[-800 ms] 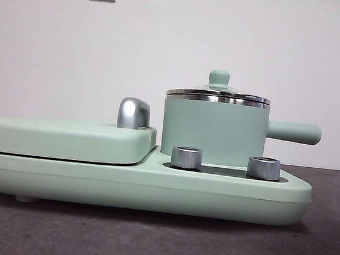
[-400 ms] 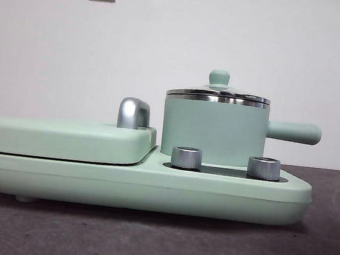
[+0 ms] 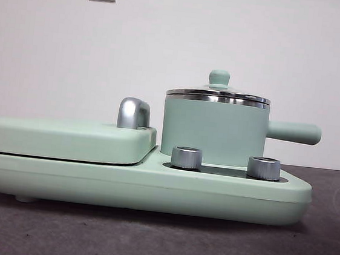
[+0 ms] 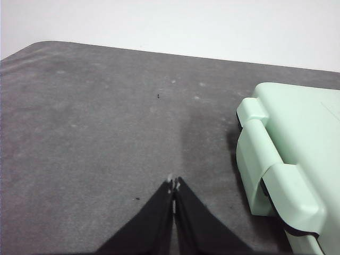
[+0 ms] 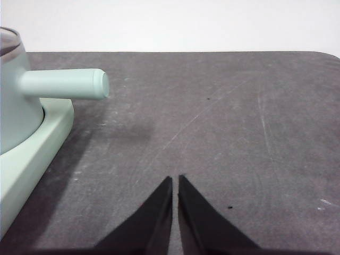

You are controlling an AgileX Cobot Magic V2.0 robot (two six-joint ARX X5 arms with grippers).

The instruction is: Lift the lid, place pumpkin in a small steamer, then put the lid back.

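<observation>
The small steamer (image 3: 213,131), a mint green pot with a straight side handle (image 3: 293,132), stands on the right half of a mint green cooker base (image 3: 139,188). The lid (image 3: 218,95), steel rimmed with a mint knob, sits on the pot. The pumpkin is out of view. My left gripper (image 4: 173,184) is shut with nothing in it, low over bare table beside the cooker's hinged end (image 4: 281,164). Beside the pot's handle (image 5: 64,84), my right gripper (image 5: 175,179) is shut and holds nothing, over bare table. Neither arm shows in the front view.
A flat mint griddle cover (image 3: 65,139) with a chrome handle (image 3: 133,113) fills the cooker's left half. Two steel dials (image 3: 186,157) (image 3: 263,168) stand in front of the pot. Grey table (image 3: 158,242) runs around the cooker, with a white wall behind.
</observation>
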